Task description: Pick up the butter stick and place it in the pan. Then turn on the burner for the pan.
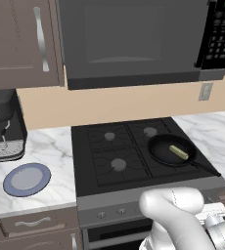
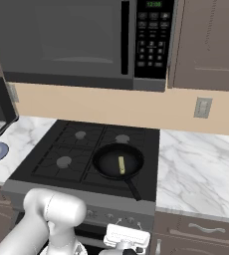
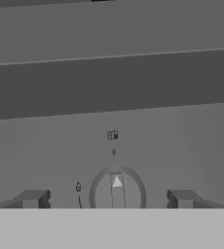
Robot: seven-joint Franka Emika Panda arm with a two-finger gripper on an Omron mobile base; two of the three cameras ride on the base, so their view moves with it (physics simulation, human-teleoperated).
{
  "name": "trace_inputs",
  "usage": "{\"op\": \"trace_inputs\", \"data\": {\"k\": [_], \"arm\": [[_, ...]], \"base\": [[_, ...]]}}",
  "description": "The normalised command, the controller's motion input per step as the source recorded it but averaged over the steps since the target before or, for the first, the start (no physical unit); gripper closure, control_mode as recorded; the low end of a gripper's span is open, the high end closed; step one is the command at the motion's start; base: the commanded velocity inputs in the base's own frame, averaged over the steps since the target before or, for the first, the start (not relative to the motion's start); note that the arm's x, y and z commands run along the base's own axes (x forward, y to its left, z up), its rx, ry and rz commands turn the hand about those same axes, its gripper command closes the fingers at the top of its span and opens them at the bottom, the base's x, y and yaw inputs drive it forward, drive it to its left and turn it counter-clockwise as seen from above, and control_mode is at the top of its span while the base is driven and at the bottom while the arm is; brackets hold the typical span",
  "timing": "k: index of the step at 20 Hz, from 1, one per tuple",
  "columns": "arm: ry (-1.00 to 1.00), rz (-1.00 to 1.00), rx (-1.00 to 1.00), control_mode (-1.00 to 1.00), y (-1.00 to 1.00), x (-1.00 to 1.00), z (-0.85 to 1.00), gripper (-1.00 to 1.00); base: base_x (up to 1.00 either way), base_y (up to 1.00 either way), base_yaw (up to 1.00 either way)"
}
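Yellowish butter stick lies inside pan on front right burner: placement done. Gripper spread wide, empty, facing stove knob between fingertips. Remaining: turn knob, light burner.

one black pan sits on the stove, and one butter stick lies inside it. four burners are on the stove, with one blue-grey plate on the counter. there is one microwave, one coffee machine, two wall outlets and one knob between the gripper's two fingertips.
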Motion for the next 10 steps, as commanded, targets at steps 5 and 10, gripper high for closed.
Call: {"op": "trace_inputs", "data": {"k": [5, 10], "arm": [[0.0, 0.0, 0.0, -1.0, 0.0, 0.0, 0.0, 1.0], [0.0, 0.0, 0.0, -1.0, 0.0, 0.0, 0.0, 1.0]], "base": [[0.0, 0.0, 0.0], [0.0, 0.0, 0.0]]}}
